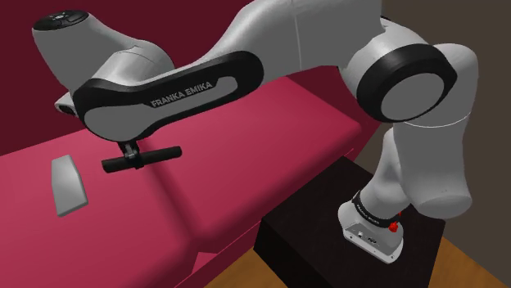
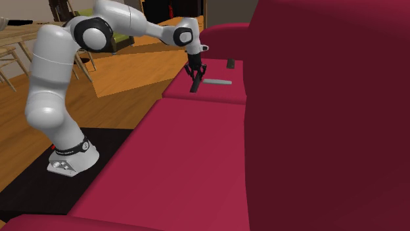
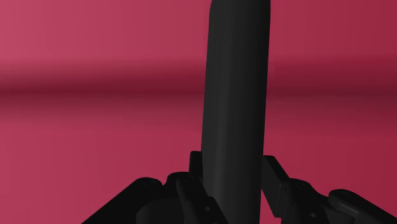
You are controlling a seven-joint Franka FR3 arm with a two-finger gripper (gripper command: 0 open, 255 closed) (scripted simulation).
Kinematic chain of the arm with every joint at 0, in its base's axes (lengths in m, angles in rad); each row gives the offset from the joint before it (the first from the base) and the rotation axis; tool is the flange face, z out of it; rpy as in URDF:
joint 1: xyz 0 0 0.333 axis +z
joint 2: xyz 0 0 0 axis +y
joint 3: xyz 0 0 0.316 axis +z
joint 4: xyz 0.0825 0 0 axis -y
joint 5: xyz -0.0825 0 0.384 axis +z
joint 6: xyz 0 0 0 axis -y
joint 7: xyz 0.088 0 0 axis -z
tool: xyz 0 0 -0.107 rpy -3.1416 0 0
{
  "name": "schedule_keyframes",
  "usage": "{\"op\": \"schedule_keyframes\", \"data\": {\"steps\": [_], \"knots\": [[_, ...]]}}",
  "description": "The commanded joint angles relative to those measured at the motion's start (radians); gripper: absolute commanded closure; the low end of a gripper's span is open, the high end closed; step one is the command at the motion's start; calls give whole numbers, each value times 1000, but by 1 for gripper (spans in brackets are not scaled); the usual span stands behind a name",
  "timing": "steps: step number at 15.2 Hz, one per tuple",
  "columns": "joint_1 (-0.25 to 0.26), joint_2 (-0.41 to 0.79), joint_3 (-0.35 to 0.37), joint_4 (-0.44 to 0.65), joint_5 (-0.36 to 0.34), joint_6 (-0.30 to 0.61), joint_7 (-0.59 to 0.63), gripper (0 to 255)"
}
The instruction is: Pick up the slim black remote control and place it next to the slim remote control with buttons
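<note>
Wrist view: my pincer (image 3: 232, 191) pinching slim black remote (image 3: 235, 95), in air over red sofa cushion (image 1: 270, 155), near grey remote (image 1: 67, 184). Risk: remote may swivel in narrow grip; careless lowering could land it on grey remote.

Red sofa (image 1: 278, 131), wood floor (image 2: 125, 88), light wooden table (image 2: 16, 33) in bkgd, far side.

Long crimson cushioned sofa (image 2: 197, 151), tall backrest. Orange-brown wooden plank floor (image 2: 125, 85). Pale wooden furniture (image 2: 16, 36) far off; dark grey-brown wall (image 1: 479, 18).
</note>
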Motion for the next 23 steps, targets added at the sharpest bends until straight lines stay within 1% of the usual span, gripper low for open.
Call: {"op": "schedule_keyframes", "data": {"steps": [1,5,19,23], "knots": [[29,42,6,69,-7,-29,33,255],[89,152,14,250,-19,-105,92,255],[87,195,10,133,-26,54,106,255],[87,199,10,129,-27,62,107,255]]}}
